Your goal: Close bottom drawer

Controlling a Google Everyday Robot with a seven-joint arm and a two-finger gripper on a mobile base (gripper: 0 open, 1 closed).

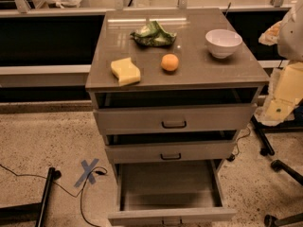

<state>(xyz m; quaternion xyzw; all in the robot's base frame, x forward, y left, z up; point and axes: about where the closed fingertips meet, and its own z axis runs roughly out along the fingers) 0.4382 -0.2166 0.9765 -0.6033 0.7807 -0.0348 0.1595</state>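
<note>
The bottom drawer (169, 189) lies nearest, pulled far out, so the closing push is all still to do. My gripper (284, 96), probably the pale shape at the right edge, hangs well apart from it; it is spread wide open.

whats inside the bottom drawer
The bottom drawer shows a bare floor; its rear is hidden under the middle drawer. The gripper is at the right, beside the cabinet.
</note>
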